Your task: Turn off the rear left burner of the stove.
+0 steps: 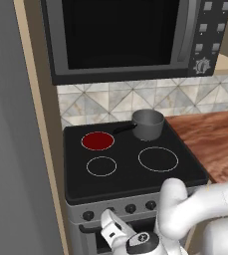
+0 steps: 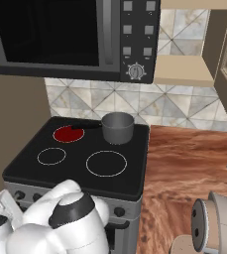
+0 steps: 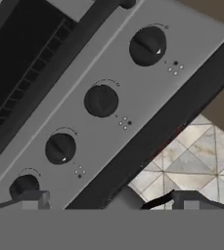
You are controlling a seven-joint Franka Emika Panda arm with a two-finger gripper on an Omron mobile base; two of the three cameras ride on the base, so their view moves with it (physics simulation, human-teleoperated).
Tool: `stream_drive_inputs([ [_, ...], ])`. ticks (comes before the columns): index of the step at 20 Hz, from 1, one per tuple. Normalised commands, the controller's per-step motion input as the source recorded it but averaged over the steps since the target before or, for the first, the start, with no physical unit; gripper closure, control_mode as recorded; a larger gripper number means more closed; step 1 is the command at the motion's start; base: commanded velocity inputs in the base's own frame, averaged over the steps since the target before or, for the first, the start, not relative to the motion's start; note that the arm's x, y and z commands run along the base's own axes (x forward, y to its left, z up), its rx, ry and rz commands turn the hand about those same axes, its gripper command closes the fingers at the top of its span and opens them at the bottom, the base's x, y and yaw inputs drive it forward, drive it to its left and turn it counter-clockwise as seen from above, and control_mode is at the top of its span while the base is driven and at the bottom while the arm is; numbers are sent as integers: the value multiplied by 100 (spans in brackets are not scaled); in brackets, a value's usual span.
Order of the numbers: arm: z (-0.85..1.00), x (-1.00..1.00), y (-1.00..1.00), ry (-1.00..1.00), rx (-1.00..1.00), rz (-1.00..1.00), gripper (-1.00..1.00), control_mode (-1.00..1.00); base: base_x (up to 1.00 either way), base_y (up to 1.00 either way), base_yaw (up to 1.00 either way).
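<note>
Glowing red, rear left burner (image 1: 97, 141) sits at stove (image 1: 185, 172) back-left, beside pot (image 1: 148, 124). Gripper (image 3: 108, 202) low before steel front, fingers spread open, empty. Knob row (image 3: 100, 101) lies just ahead, running diagonally across hand view; correct knob unclear.

Glowing red rear left burner (image 1: 97, 141) on the glossy black, white-ringed stove (image 1: 130, 174); grey pot (image 1: 148, 124).

Glossy white arm (image 1: 185, 209) of rounded, bulbous links – dark grey joint caps (one with small white markings). Two small dark grey finger tips (image 3: 33, 199) with lighter pads.
</note>
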Motion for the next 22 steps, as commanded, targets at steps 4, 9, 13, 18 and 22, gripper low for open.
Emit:
stream_drive_inputs([
  [4,-1,4,16,-9,-12,0,-100,-100,0,0,0],
  [9,-1,9,5,-8,-8,0,-100,-100,0,0,0],
  [13,0,4,0,-8,-1,0,-100,-100,0,0,0],
  [18,0,12,-5,-8,0,0,-100,-100,0,0,0],
  [22,0,16,-9,-9,0,0,-100,-100,0,0,0],
])
